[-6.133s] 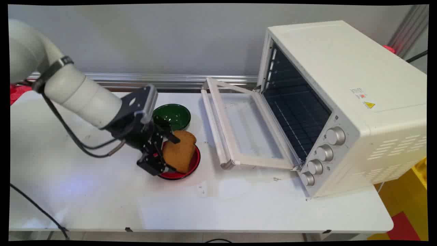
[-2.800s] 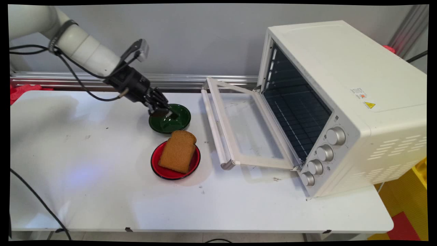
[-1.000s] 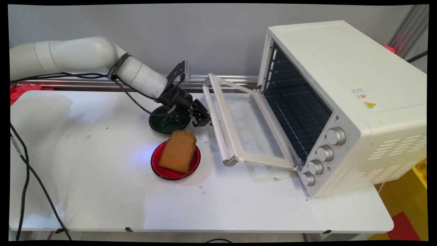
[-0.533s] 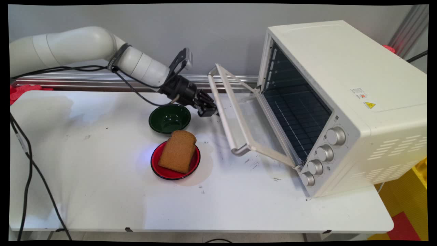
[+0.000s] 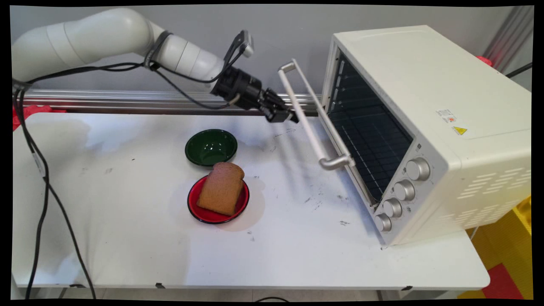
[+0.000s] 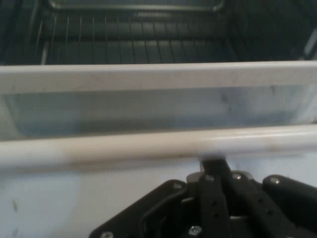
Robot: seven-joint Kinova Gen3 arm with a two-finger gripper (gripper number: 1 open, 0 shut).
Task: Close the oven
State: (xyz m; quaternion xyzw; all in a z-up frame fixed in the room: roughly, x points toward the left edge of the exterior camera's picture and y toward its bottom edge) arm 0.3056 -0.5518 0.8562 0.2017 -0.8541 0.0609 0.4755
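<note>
- We see the arm [image 5: 127, 38] reaching in from the upper left, angled down to the right.
- Our gripper [image 5: 293, 118] presses under the oven door's handle [image 5: 307, 123], fingers closed together.
- The door [image 5: 340, 144] stands half raised before the oven [image 5: 429, 110].
- Toast [image 5: 221, 188] lies on the red plate [image 5: 204, 213], left, just nearer than the green bowl [image 5: 211, 147].

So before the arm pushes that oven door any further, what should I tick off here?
1. Gripper against the door handle: ok, fingertip under the bar in the hand view.
2. Fingers open or shut: shut.
3. Oven door partly raised, not shut: ok.
4. Oven cavity free of anything but racks: ok.
5. Bread slice on the red plate, green bowl, both apart from the door's swing: ok.
</note>
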